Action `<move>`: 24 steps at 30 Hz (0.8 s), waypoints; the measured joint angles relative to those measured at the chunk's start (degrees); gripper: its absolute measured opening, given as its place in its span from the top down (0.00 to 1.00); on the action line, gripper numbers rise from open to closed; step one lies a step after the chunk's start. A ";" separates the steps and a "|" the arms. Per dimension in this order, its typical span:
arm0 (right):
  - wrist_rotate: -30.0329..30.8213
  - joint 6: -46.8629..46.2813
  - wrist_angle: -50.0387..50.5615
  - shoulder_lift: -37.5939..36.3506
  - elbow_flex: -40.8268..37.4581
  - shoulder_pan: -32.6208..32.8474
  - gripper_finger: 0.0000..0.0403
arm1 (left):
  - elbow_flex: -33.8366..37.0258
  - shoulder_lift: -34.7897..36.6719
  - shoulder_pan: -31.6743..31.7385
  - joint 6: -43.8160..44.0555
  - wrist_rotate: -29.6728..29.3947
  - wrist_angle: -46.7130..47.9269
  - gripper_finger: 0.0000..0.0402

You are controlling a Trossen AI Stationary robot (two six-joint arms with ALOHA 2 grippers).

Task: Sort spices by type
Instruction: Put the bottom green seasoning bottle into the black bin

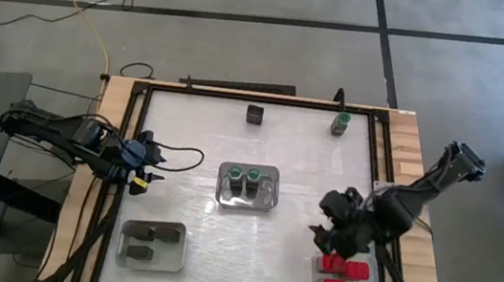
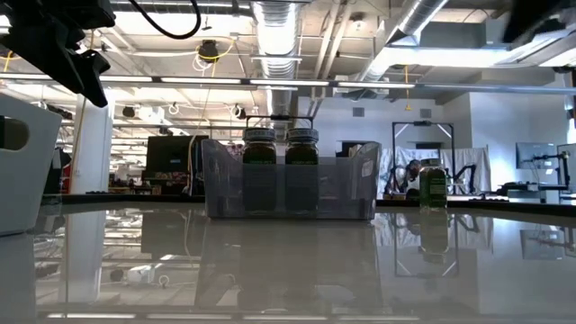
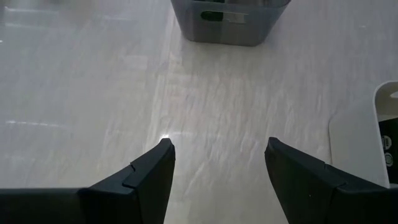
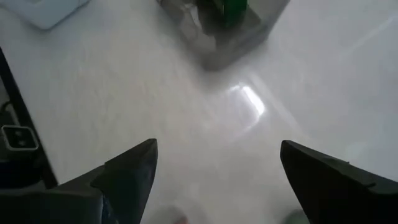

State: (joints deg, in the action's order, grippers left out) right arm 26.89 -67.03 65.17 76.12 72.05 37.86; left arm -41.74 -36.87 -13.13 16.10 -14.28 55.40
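I had the right tool [image 1: 333, 230] hanging over the worktop [image 1: 308, 158] near its right edge, just above the tray of red-topped spices [image 1: 343, 276], its jaws spread wide and empty. The left tool [image 1: 145, 165] waited near the left edge, partly open, holding nothing. Two green-lidded jars [image 1: 247, 175] sat in the middle tray [image 1: 245, 202]; the dark ones [image 1: 152, 242] lay in the near-left tray. A stray green jar [image 1: 340, 123] and a dark box [image 1: 255, 114] stood by the far edge. I judged the green jar the closer reach: come down square over it, jaws straddling the lid
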 joint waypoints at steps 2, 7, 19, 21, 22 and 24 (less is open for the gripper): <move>-0.04 4.90 -1.28 0.00 0.00 -2.75 0.09 | 0.02 0.00 0.00 0.00 0.00 0.00 0.40; -9.22 17.63 1.80 0.02 0.00 -9.89 0.09 | 0.01 -0.02 -0.01 0.00 -0.02 0.00 0.40; -16.87 32.14 18.20 0.04 -4.07 -13.11 0.17 | 0.01 -0.01 -0.01 -0.01 -0.09 0.05 0.40; -17.54 35.36 16.77 0.04 -5.73 -11.70 0.18 | 0.02 -0.01 0.00 -0.02 -0.09 0.07 0.40; -18.18 36.47 15.99 0.04 -6.49 -11.00 0.18 | 0.00 0.01 0.00 -0.02 -0.09 0.09 0.40; -19.63 38.47 15.40 0.09 -7.23 -9.65 0.20 | 0.00 0.00 0.00 -0.01 -0.09 0.09 0.40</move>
State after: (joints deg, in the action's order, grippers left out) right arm 7.26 -28.56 80.56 76.20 64.82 28.21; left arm -41.74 -36.87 -13.13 16.09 -14.37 55.48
